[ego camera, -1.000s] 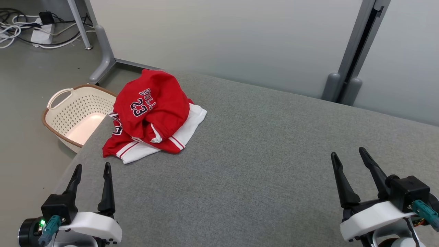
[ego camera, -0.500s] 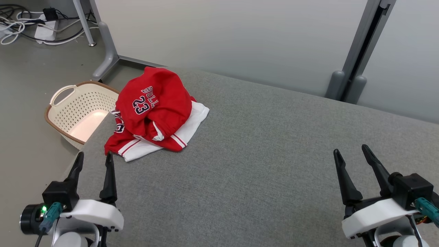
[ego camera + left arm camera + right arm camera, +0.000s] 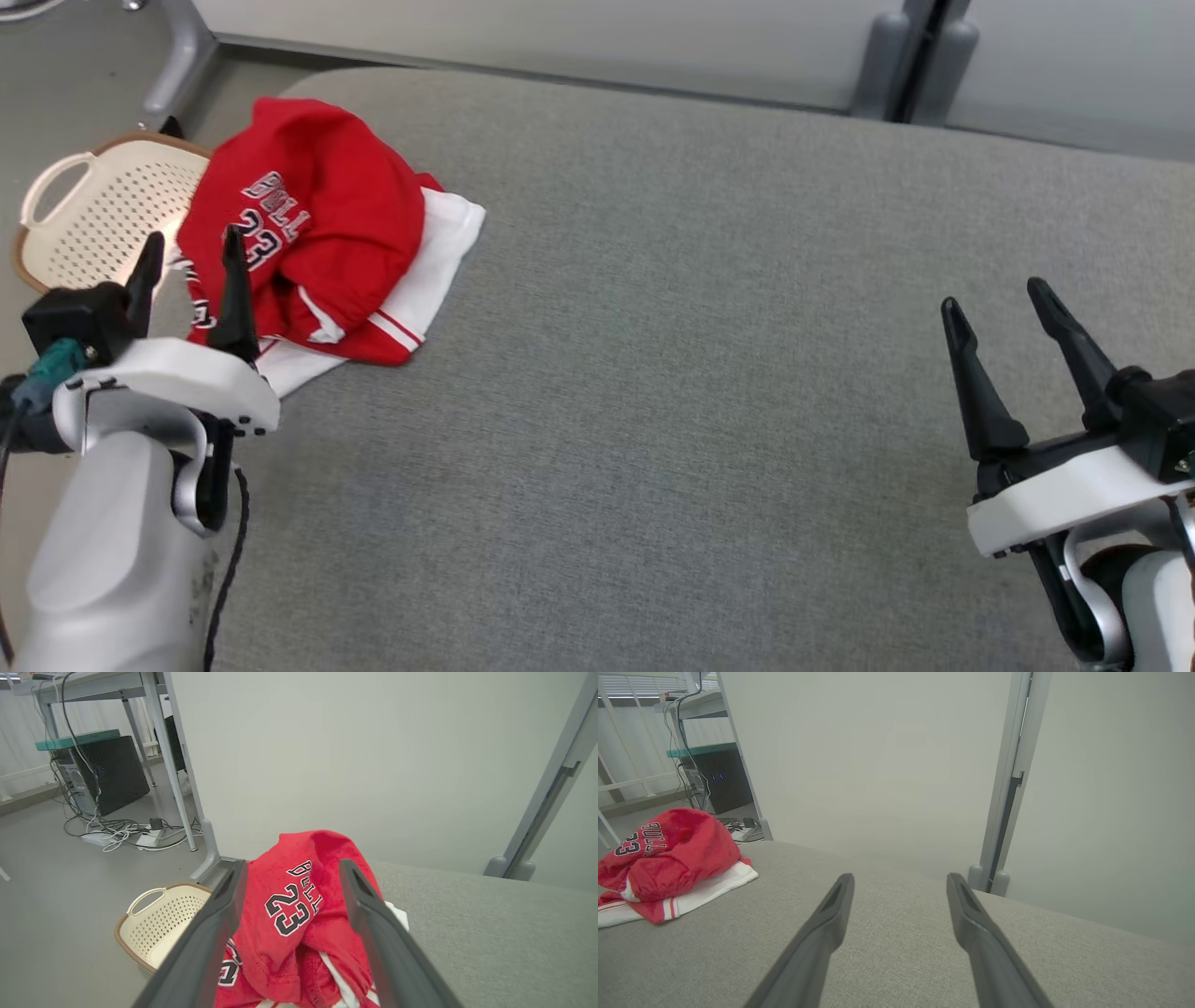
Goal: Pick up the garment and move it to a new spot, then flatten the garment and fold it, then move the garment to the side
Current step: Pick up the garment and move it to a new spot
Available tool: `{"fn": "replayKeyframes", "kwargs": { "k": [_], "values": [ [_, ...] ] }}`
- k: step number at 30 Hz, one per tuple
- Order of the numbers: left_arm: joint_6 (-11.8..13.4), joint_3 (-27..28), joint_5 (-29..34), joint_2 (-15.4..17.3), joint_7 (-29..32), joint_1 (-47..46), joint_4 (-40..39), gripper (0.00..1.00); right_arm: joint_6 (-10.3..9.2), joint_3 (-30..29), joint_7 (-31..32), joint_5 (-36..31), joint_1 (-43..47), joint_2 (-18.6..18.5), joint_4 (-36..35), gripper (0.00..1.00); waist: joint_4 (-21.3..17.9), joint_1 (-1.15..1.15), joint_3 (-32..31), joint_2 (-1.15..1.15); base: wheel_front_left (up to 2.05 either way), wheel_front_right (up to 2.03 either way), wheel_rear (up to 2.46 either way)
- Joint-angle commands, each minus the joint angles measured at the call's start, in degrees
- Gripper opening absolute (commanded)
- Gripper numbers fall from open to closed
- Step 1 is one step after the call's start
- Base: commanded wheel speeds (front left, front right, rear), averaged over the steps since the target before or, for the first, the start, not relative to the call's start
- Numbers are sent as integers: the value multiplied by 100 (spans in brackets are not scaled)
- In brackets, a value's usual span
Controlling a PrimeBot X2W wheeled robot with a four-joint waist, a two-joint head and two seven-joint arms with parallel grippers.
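The garment (image 3: 317,233) is a crumpled red jersey with white trim and the number 23, heaped at the far left corner of the grey padded table (image 3: 672,392). My left gripper (image 3: 191,245) stands open just short of the heap's near left side, its fingers in front of the cloth and holding nothing. In the left wrist view the garment (image 3: 299,914) lies straight ahead between the two open fingers. My right gripper (image 3: 994,301) is open and empty above the table's right side. The right wrist view shows the garment (image 3: 672,863) far off to its left.
A cream perforated basket (image 3: 93,215) sits on the floor off the table's left corner, also seen in the left wrist view as the basket (image 3: 163,924). A grey partition wall with posts (image 3: 896,56) runs behind the table. Cables and a computer tower (image 3: 107,774) lie on the floor beyond.
The head view has tilted down and turned, shifting the whole scene. My left gripper has advanced toward the garment and stands at its near edge. Both grippers stay open.
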Motion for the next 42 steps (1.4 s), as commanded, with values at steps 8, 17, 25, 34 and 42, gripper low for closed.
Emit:
{"fn": "replayKeyframes", "kwargs": {
  "k": [8, 17, 25, 34, 42],
  "values": [
    [-103, 102, -119, 447, 334, -1166, 1839, 100, 0, 22, 56, -2, -388, -135, -118, 100, -723, 0, 939, 0, 0, 0, 0],
    [-51, 271, -210, 819, -105, -1621, 2774, 0, 0, -11, -121, 18, -463, -29, 31, 100, -930, 0, 898, 0, 0, 0, 0],
    [-73, 301, 35, 1031, -345, -1231, 1720, 0, 0, -110, -339, 31, -273, 122, 214, 100, -1015, 0, 352, 0, 0, 0, 0],
    [137, 121, 437, 795, -325, 410, -646, 0, 0, -136, -427, 105, 214, 276, 433, 100, -1392, 0, -602, 0, 0, 0, 0],
    [359, -229, 511, 480, 241, 1849, -2389, 0, 0, -70, -350, 162, 611, 335, 435, 100, -1919, 0, -1146, 0, 0, 0, 0]
  ]
}}
